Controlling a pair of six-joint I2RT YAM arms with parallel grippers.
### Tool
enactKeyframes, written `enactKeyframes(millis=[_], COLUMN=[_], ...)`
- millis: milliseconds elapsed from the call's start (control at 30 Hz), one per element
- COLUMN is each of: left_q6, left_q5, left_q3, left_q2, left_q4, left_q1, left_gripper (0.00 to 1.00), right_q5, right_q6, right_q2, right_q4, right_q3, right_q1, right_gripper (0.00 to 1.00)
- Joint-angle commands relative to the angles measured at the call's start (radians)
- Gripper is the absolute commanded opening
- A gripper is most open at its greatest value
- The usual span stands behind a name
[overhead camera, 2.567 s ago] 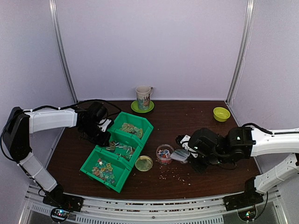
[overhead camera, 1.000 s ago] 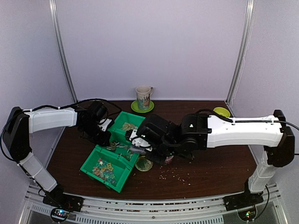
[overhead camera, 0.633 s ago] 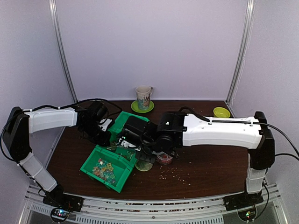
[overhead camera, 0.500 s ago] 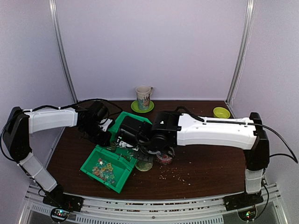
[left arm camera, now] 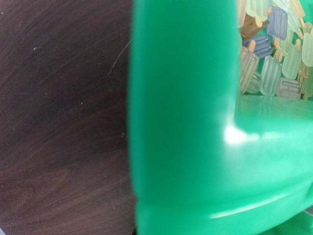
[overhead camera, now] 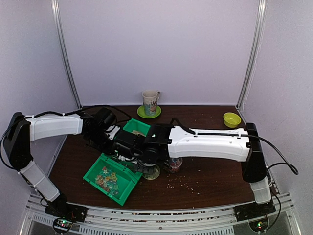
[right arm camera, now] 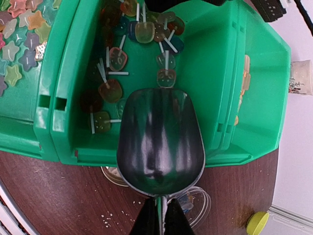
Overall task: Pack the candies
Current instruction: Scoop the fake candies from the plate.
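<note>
Candies (right arm camera: 110, 90), flat translucent lollipops, lie beneath the glossy scoop (right arm camera: 160, 142) the right hand (right arm camera: 160, 216) pinches.

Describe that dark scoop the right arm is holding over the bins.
The scoop is dark, glossy and rounded like a small shovel, metal by its sheen. Its thin handle is pinched between the fingers of the right gripper. The bowl looks empty. It hangs, mouth forward, over the green bin compartment that holds lollipop-shaped sweets; whether it touches them cannot be told.
</note>
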Motion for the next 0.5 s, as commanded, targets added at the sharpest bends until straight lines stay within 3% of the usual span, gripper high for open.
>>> enactKeyframes(millis=[0, 167, 467], left_q6=[0.002, 0.005, 0.004], left_q5=[0.068, 0.087, 0.112], left_q3=[0.058, 0.055, 0.052], left_q2=[-0.075, -0.078, -0.078], left_q4=[0.092, 0.101, 0.111], left_q1=[-0.008, -0.01, -0.01], left_gripper=[0.0, 0.0, 0.0], right_q5=[-0.062, -0.108, -0.131], right_q6=[-0.02, -0.014, 0.029], right_q2=[0.05, 0.065, 0.005], right_q4=[0.005, 0.093, 0.398], right_q3=[0.018, -0.013, -0.229], right_q1=[-0.005, -0.017, -0.035], right_gripper=[0.0, 0.0, 0.0])
